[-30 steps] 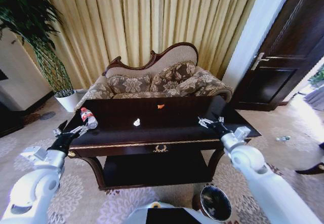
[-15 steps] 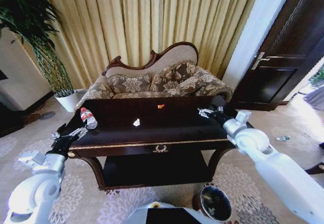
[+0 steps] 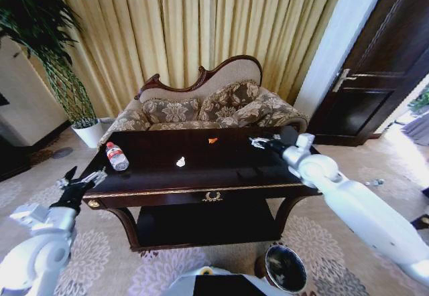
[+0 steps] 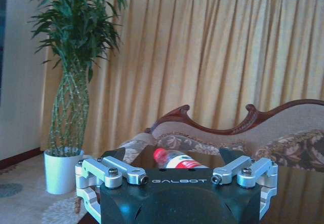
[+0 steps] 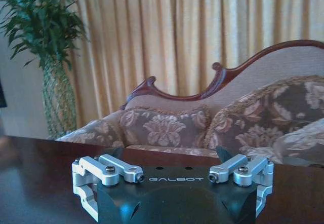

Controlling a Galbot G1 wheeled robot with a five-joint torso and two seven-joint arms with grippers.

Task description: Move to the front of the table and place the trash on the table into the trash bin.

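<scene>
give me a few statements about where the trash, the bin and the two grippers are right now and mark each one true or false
1. The bottle lies on the table near its left end. True.
2. The bin stands on the table. False: it stands on the carpet in front of the table, toward the right.
3. The right gripper is over the table's far right part, holding nothing. True.
4. The left gripper grips the bottle. False: it hangs off the table's left front corner, open, apart from the bottle.
5. The orange scrap lies nearer the sofa than the white scrap. True.
</scene>
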